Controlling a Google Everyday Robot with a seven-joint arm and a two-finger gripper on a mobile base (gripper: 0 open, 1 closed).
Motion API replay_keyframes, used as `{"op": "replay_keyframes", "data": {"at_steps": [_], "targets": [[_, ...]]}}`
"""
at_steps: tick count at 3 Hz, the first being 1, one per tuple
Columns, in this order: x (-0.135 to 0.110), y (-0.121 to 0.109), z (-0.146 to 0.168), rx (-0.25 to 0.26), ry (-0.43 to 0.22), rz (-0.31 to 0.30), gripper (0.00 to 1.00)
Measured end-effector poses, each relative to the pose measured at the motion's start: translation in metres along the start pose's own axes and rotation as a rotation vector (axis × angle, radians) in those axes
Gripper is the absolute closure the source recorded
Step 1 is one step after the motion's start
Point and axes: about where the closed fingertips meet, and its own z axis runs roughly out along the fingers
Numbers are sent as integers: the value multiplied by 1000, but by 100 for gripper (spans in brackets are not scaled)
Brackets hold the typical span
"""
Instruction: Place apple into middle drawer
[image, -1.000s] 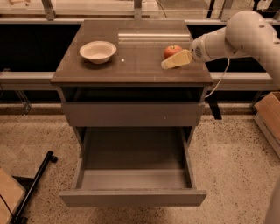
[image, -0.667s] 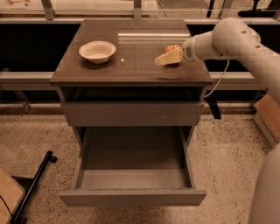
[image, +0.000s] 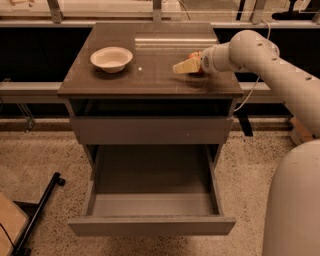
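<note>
The apple sits on the right part of the cabinet top, and only a small red patch of it shows. My gripper is low over the top just in front of the apple and covers most of it. The gripper points left from the white arm, which reaches in from the right. I cannot tell whether it touches the apple. The middle drawer is pulled wide open below, and its grey inside holds nothing. The upper grey drawer is closed.
A white bowl stands on the left part of the brown cabinet top. The robot's white body fills the lower right. A black bar lies on the speckled floor at lower left.
My gripper has moved left along the cabinet top and now covers most of the apple. The apple has stayed about where it was.
</note>
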Motion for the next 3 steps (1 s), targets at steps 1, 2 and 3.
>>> {"op": "replay_keyframes", "data": {"at_steps": [1, 2, 3], "targets": [[0, 3, -2, 9, 8, 0, 41], [2, 5, -14, 17, 21, 3, 64], [2, 11, -43, 3, 23, 9, 88]]}}
